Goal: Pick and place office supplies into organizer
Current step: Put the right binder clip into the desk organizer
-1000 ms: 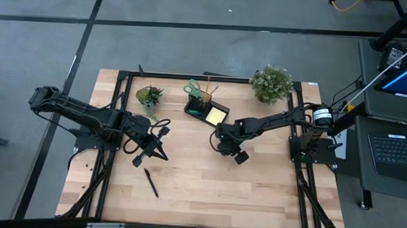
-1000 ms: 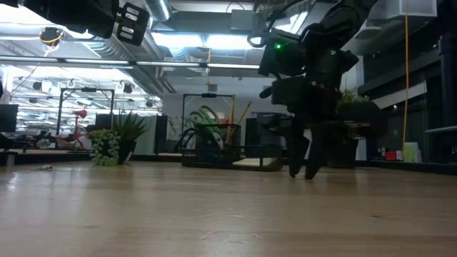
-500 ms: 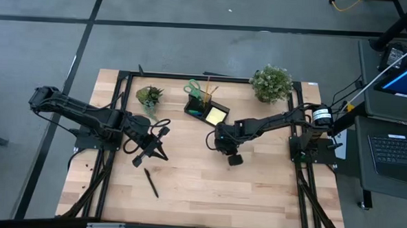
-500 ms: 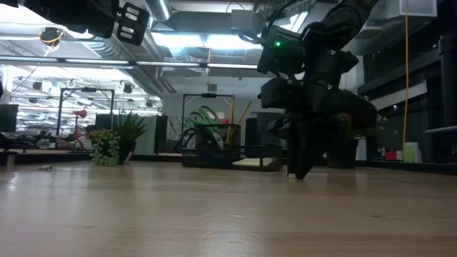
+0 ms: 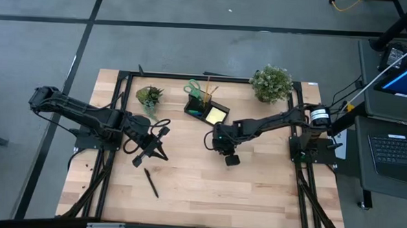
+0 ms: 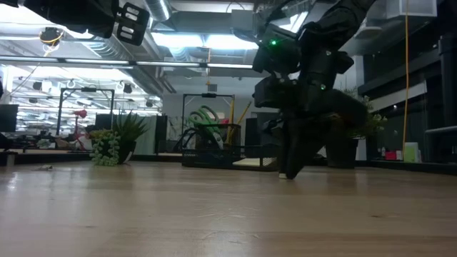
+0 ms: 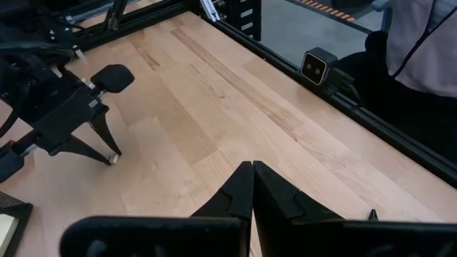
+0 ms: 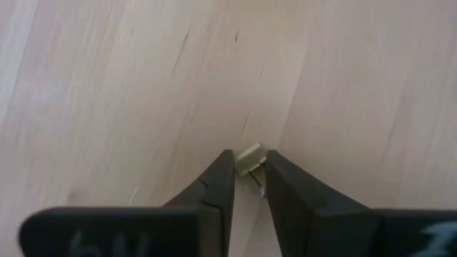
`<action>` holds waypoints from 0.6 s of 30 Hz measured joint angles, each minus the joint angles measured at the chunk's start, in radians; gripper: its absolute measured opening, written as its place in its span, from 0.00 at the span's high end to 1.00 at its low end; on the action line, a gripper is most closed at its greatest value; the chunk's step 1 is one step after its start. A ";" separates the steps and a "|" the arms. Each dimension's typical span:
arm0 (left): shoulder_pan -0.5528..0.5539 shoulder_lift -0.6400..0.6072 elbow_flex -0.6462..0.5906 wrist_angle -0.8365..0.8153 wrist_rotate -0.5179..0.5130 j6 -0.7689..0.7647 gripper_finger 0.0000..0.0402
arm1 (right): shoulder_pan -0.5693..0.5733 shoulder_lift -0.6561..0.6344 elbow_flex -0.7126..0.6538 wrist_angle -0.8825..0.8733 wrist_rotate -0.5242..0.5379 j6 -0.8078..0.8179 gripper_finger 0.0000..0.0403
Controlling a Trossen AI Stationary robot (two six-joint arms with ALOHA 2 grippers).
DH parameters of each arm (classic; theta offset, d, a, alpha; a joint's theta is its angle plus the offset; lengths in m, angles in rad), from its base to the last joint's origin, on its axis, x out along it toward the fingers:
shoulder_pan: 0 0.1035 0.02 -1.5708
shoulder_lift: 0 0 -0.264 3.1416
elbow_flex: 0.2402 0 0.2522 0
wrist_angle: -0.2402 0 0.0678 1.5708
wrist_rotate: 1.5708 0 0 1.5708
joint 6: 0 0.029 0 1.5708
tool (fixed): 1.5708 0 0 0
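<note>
**Right claw pinches a small pale piece at mid-desk**

The left claw sits over the left half of the wooden desk, clenched on nothing; in its own wrist view the two dark fingers meet tip to tip above bare wood. Just in front of it, toward the desk's near edge, a black pen lies loose on the boards. Behind the left claw, near the desk's far edge, stands a small potted plant.

Between the two claws, at the far side, is the black mesh organizer. Green-handled scissors and wooden pencils stand up out of its taller cup, and a yellow sticky-note pad lies in the lower tray. The organizer is near the right claw, just beyond it toward the far edge.

The right claw points down at the middle of the desk. Its wrist view shows the fingers grasping a small pale piece right at their tips, with a thin wire part showing just under it. The low view has the claw tips down at the desk surface. Beyond the right arm, at the far right corner, stands a larger potted plant.
</note>
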 joint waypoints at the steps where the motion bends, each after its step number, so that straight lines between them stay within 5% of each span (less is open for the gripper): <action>1: 0.000 0.000 0.000 0.000 0.000 0.000 1.00 | 0.000 0.002 0.010 -0.005 0.001 0.000 0.81; 18: 0.000 0.000 0.000 0.000 0.000 0.000 0.99 | 0.000 0.002 0.116 -0.089 0.075 -0.008 0.93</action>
